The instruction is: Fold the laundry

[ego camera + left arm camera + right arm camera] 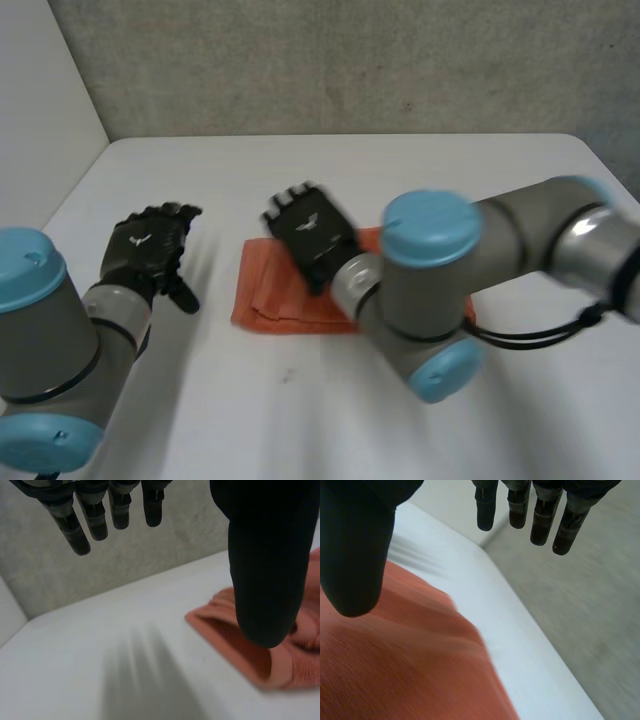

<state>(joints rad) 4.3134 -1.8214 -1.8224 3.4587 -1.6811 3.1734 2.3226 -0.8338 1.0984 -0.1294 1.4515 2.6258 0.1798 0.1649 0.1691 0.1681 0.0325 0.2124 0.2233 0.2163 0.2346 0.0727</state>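
An orange cloth [275, 295] lies folded into a small rectangle in the middle of the white table [400, 180]. My right hand [312, 235] hovers over the cloth's far left part, fingers straight and spread, holding nothing. In the right wrist view the cloth [410, 665] lies under the palm, and the fingers [542, 515] reach past its far edge. My left hand [150, 245] hangs open above bare table, left of the cloth and apart from it. In the left wrist view the cloth's folded corner [235, 645] lies beside the thumb [265, 570].
A grey wall [350, 60] runs behind the table's far edge. A white panel [40, 110] stands along the left side. My right arm [470, 270] reaches across the table over the cloth's right part.
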